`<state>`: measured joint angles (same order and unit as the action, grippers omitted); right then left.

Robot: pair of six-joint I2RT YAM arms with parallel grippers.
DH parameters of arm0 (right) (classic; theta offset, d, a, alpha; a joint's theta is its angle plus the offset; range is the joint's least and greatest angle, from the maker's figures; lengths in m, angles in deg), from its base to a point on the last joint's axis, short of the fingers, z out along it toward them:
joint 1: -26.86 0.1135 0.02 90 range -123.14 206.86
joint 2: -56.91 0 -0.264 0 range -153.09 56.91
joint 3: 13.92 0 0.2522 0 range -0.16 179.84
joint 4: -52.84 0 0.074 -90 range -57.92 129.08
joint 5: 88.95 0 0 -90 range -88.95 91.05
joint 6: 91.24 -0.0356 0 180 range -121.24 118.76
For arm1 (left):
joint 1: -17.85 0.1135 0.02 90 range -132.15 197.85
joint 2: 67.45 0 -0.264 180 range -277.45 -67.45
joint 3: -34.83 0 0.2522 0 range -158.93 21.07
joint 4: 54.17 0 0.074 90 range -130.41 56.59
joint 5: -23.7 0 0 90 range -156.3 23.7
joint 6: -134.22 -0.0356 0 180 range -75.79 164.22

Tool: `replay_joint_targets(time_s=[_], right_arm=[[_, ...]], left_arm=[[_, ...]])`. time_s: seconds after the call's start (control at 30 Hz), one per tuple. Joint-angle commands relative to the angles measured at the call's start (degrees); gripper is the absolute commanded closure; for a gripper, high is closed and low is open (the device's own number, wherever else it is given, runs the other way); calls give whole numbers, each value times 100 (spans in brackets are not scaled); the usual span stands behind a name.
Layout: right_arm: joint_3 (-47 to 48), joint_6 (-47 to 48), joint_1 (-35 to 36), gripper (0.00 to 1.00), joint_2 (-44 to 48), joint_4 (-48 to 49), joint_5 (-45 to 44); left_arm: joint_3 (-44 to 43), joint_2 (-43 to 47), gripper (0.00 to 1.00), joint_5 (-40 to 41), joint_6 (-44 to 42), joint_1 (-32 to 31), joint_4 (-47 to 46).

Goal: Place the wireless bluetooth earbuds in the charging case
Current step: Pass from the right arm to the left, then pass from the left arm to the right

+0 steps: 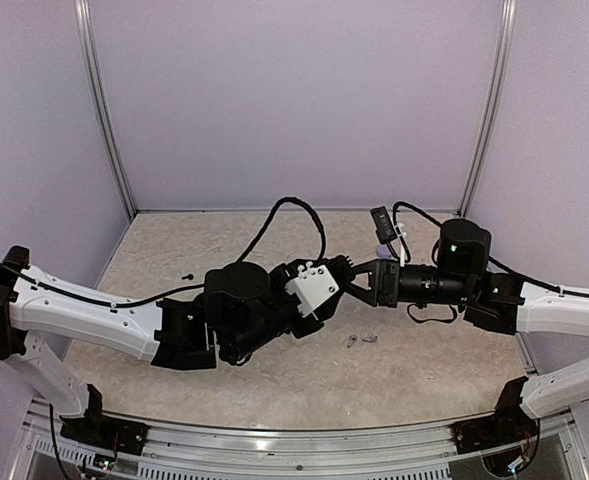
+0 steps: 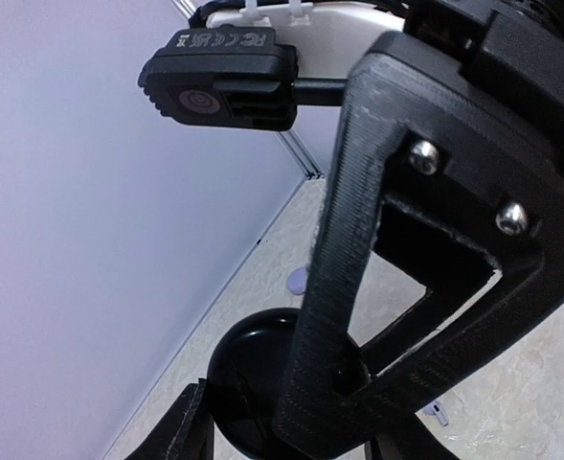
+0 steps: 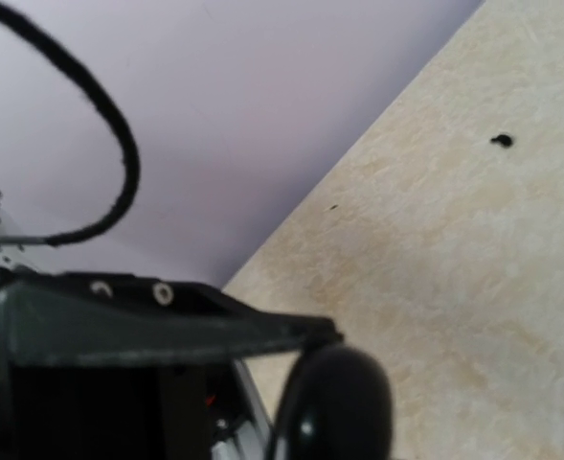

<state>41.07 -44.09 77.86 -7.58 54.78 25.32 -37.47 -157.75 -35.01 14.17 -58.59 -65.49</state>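
My left gripper [image 1: 336,272] and right gripper [image 1: 366,280] meet nose to nose at the middle of the top view, raised above the table [image 1: 274,380]. The left one is about half open, but I cannot tell whether the right one is open or closed. My left wrist view is largely filled by the right gripper reaching in, and my right wrist view shows a finger against a glossy black rounded object low in the frame. My left gripper holds the round black case.

The earbuds [image 1: 370,338] lie loose on the table just below centre in the top view, close together and out of any holder. A small pale lavender shape peeks out at the middle of the left wrist view, half hidden behind the right gripper. I can't say whether the case's lid is up. The black case [image 2: 253,379] sits lower in that frame.

By my reckoning nothing is inserted yet: both earbuds remain to be picked up and seated.
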Motion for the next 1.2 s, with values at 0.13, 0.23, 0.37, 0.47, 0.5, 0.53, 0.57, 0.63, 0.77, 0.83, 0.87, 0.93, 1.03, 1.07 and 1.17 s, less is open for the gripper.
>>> replay_joint_targets(time_s=[0.13,0.23,0.37,0.47,0.5,0.53,0.57,0.63,0.77,0.83,0.87,0.93,1.03,1.07,1.17], right_arm=[[346,480,73,40,390,-974,-38],[418,586,58,40,510,-1473,68],[488,604,57,42,554,-1919,410],[501,529,58,44,514,-1973,599],[488,480,59,45,490,-1926,669],[472,417,52,46,469,-1850,740],[459,350,58,46,447,-1757,798],[441,229,67,48,391,-1597,909],[402,59,83,52,319,-1399,1018],[353,-23,84,54,308,-1350,1058],[320,-68,99,55,301,-1309,1080],[231,-162,102,56,291,-1201,1130],[188,-246,107,62,224,-1078,1190],[196,-262,118,63,187,-1056,1200],[194,-295,154,67,111,-995,1227]], left_arm=[[236,315,61,-387,-588,-64,133],[325,492,61,-446,-902,-64,333],[419,714,61,-601,-1198,-64,579],[449,790,61,-700,-1329,-64,700],[437,814,61,-759,-1347,-68,751],[428,827,61,-819,-1355,-72,795],[415,829,61,-866,-1373,-84,831],[399,838,61,-939,-1406,-113,883],[379,832,61,-1084,-1504,-158,998],[370,823,61,-1082,-1567,-160,1013],[358,822,61,-1070,-1594,-168,1026],[348,813,61,-1101,-1646,-169,1032],[327,791,61,-1123,-1706,-169,1023],[326,787,61,-1132,-1726,-169,1023],[326,769,61,-1126,-1769,-169,998]])
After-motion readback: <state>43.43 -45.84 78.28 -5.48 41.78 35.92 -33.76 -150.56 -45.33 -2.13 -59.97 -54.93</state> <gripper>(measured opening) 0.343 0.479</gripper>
